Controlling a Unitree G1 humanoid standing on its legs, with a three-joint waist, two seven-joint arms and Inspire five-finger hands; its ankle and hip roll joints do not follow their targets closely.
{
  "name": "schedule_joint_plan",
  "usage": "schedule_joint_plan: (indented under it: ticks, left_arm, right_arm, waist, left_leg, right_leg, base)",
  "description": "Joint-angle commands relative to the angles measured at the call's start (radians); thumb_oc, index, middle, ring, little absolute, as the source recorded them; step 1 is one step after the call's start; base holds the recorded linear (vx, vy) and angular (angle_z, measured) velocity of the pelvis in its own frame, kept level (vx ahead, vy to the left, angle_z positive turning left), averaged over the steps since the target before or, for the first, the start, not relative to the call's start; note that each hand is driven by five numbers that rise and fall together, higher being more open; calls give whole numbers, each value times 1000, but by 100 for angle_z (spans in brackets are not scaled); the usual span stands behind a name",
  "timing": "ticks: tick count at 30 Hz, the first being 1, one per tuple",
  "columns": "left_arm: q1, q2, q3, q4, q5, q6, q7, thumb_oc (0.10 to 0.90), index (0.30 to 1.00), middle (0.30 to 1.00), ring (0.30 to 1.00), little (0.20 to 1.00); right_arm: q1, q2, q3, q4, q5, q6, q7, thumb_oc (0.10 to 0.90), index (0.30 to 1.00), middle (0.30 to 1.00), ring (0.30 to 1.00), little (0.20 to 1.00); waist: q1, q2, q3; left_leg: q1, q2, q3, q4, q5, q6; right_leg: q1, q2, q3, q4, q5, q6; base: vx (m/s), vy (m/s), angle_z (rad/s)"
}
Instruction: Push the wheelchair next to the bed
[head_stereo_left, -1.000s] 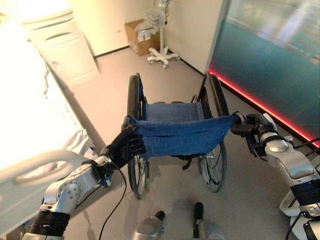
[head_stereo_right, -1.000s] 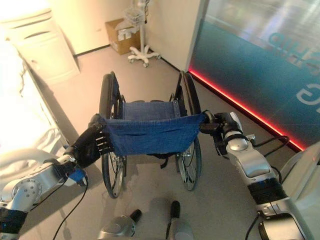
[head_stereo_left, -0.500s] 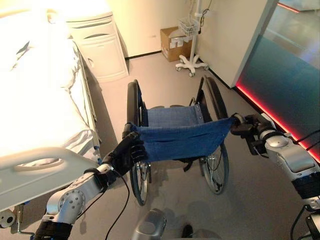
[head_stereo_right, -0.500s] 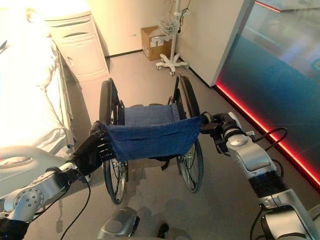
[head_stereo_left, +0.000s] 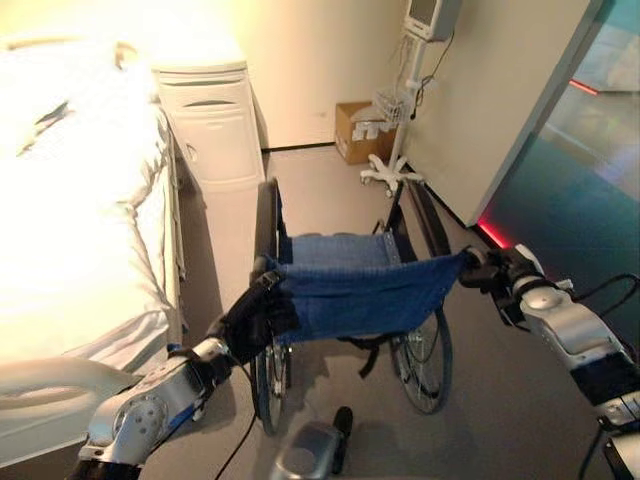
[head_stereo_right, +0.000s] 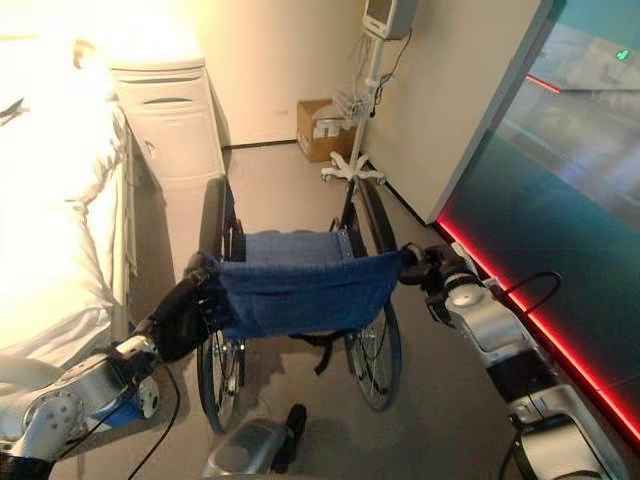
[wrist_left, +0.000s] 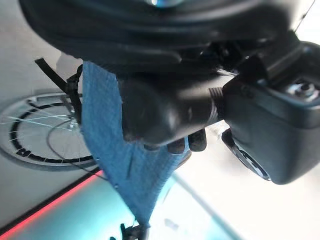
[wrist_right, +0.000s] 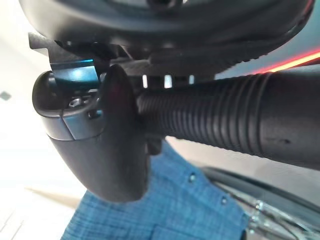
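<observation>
On my feed the left arm (head_stereo_left: 150, 405) is silver-grey with a round disc set into its shell, well back from the fingers. The left hand (head_stereo_left: 252, 318) is dark and blocky, with a blue patch (head_stereo_right: 126, 411) just behind it. The right arm (head_stereo_left: 565, 325) is the same silver-grey, banded in black further back. The right hand (head_stereo_left: 492, 274) is dark; I see its thumb (wrist_right: 102, 155) smooth and rounded.

The wheelchair (head_stereo_left: 350, 290) stands mid-floor, the bed (head_stereo_left: 80, 230) along its left. A cabinet (head_stereo_left: 212, 125) sits far left; a box (head_stereo_left: 356, 132) and wheeled stand (head_stereo_left: 395, 150) far right.
</observation>
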Motion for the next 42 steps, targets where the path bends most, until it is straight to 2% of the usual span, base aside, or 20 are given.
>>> schedule_joint_plan:
  ticks: [1, 4, 6, 7, 9, 10, 14, 19, 24, 26, 28, 29, 30, 31, 34, 37, 38, 39, 40, 42]
  left_arm:
    - [-133, 47, 55, -18, 33, -121, -26, 400, 300, 300, 300, 300]
    - [-153, 72, 31, -6, 5, -122, -37, 400, 300, 300, 300, 300]
    - [-154, 96, 32, -6, -21, -130, -47, 400, 300, 300, 300, 300]
    - [-163, 111, 33, -3, -38, -131, -54, 400, 300, 300, 300, 300]
    - [-179, 142, 33, 14, -70, -150, -64, 400, 300, 300, 300, 300]
    - [-188, 146, 25, 18, -78, -165, -65, 400, 300, 300, 300, 300]
    - [-226, 125, -16, -9, -67, -195, -38, 400, 300, 300, 300, 300]
    - [-210, 117, -11, -26, -41, -199, -34, 400, 300, 300, 300, 300]
    - [-168, 91, 8, -44, -21, -180, -66, 400, 300, 300, 300, 300]
    - [-151, 88, 34, -64, -44, -163, -38, 400, 300, 300, 300, 300]
    - [-142, 86, 50, -75, -56, -156, -16, 400, 300, 300, 300, 300]
    - [-128, 79, 69, -82, -63, -150, -6, 400, 300, 300, 300, 300]
    - [-126, 77, 71, -82, -63, -150, -6, 400, 300, 300, 300, 300]
    - [-116, 68, 79, -82, -61, -154, -1, 400, 300, 300, 300, 300]
    - [-107, 52, 88, -74, -48, -164, 4, 400, 300, 300, 300, 300]
    - [-104, 48, 99, -49, -36, -183, -5, 400, 300, 300, 300, 300]
    - [-99, 62, 113, -47, -54, -187, -5, 400, 300, 300, 300, 300]
    - [-97, 62, 114, -47, -57, -187, -4, 400, 300, 300, 300, 300]
    - [-96, 55, 109, -43, -49, -188, -11, 400, 300, 300, 300, 300]
    - [-94, 31, 92, -36, -18, -188, -27, 400, 300, 300, 300, 300]
  right_arm:
    - [-137, 52, 55, -97, 3, -198, 89, 400, 300, 300, 300, 300]
    - [-110, 29, 46, -129, 15, -191, 70, 400, 300, 300, 300, 300]
    - [-82, 9, 25, -156, 3, -190, 76, 400, 300, 300, 300, 300]
    - [-73, -4, 13, -164, 1, -191, 75, 400, 300, 300, 300, 300]
    - [-77, -31, -8, -164, 4, -200, 86, 400, 300, 300, 300, 300]
    - [-85, -45, -12, -160, 6, -207, 87, 400, 300, 300, 300, 300]
    - [-134, -95, -12, -174, 29, -196, 80, 400, 300, 300, 300, 300]
    - [-203, -112, -21, -209, 65, -122, 90, 400, 300, 300, 300, 300]
    - [-233, -102, 1, -172, 72, -106, 77, 400, 300, 300, 300, 300]
    - [-246, -113, 19, -178, 79, -97, 93, 400, 300, 300, 300, 300]
    - [-253, -117, 27, -179, 81, -96, 105, 400, 300, 300, 300, 300]
    - [-254, -121, 31, -183, 74, -94, 116, 400, 300, 300, 300, 300]
    - [-253, -122, 33, -184, 74, -96, 114, 400, 300, 300, 300, 300]
    - [-255, -124, 45, -196, 74, -93, 105, 400, 300, 300, 300, 300]
    - [-259, -120, 49, -227, 85, -72, 88, 400, 300, 300, 300, 300]
    - [-249, -104, 40, -247, 59, -58, 102, 400, 300, 300, 300, 300]
    - [-258, -89, 49, -249, 47, -46, 102, 400, 300, 300, 300, 300]
    - [-261, -83, 52, -242, 44, -47, 103, 400, 300, 300, 300, 300]
    - [-262, -68, 57, -224, 32, -50, 98, 400, 300, 300, 300, 300]
    - [-255, -50, 59, -197, 21, -62, 84, 400, 300, 300, 300, 300]
  waist:
    - [31, -21, -106]
    - [-7, -24, -128]
    - [-23, -31, -132]
    - [-31, -31, -129]
    - [-47, -15, -111]
    - [-57, -15, -96]
    - [-119, -20, -39]
    - [-127, -32, -22]
    - [-105, -48, -50]
    - [-109, -53, -72]
    - [-109, -55, -80]
    - [-106, -52, -81]
    - [-105, -54, -78]
    - [-103, -67, -59]
    - [-103, -64, -35]
    - [-96, -51, -19]
    - [-86, -33, -20]
    - [-83, -29, -20]
    - [-74, -14, -20]
    - [-60, -1, -15]
  left_leg:
    - [47, -60, -100, -186, 124, 41]
    - [67, -66, -139, -161, 100, 45]
    - [62, -91, -148, -136, 79, 53]
    - [67, -102, -152, -108, 61, 59]
    - [69, -96, -177, -65, 32, 44]
    - [75, -99, -189, -28, 7, 39]
    - [158, -93, -274, 22, -136, 26]
    - [231, -37, -360, 65, -222, 8]
    - [246, 17, -402, 111, -177, -23]
    - [267, 66, -405, 108, -64, -64]
    - [254, 80, -391, 143, 1, -78]
    - [206, 90, -361, 237, 65, -89]
    - [190, 89, -349, 270, 78, -90]
    - [103, 65, -289, 462, 115, -92]
    - [6, 32, -242, 597, 97, -80]
    - [-17, 3, -222, 514, 61, -66]
    - [3, 7, -198, 303, 75, -63]
    - [12, 14, -190, 249, 85, -64]
    - [14, 32, -163, 100, 135, -78]
    - [-18, 41, -140, -2, 181, -93]
  right_leg:
    - [-27, 123, -25, 27, 497, 25]
    - [-121, 151, 37, 60, 571, 39]
    - [-134, 116, 46, -22, 525, 21]
    - [-149, 37, 20, -149, 447, -18]
    - [-172, -13, -4, -323, 343, -63]
    - [-191, -40, 6, -430, 340, -78]
    - [-350, -145, 87, -675, 484, -33]
    - [-381, -178, 124, -770, 540, 3]
    - [-342, -155, 112, -678, 494, 2]
    - [-332, -137, 78, -645, 468, -38]
    - [-313, -121, 60, -646, 451, -61]
    - [-273, -100, 41, -658, 427, -88]
    - [-264, -99, 35, -659, 423, -95]
    - [-229, -95, 8, -660, 408, -126]
    - [-203, -71, -11, -647, 394, -154]
    - [-177, -41, -6, -640, 379, -156]
    - [-150, -4, -3, -638, 353, -155]
    - [-141, 4, -6, -638, 345, -156]
    - [-111, 28, -21, -641, 323, -162]
    - [-71, 52, -35, -652, 302, -169]
  base:
    - [332, 5, 29]
    - [344, 6, 31]
    - [348, 16, 42]
    - [189, -4, 45]
    - [244, -99, 59]
    - [245, -181, 53]
    - [284, -249, 90]
    - [423, -318, 77]
    - [353, -294, 83]
    - [337, -272, 76]
    - [255, -224, 45]
    - [191, -191, 19]
    - [306, -371, 11]
    - [191, -275, 13]
    - [224, -231, 26]
    - [251, -90, 18]
    - [311, -56, 12]
    - [433, -49, 11]
    - [349, -30, 5]
    - [421, -36, -7]
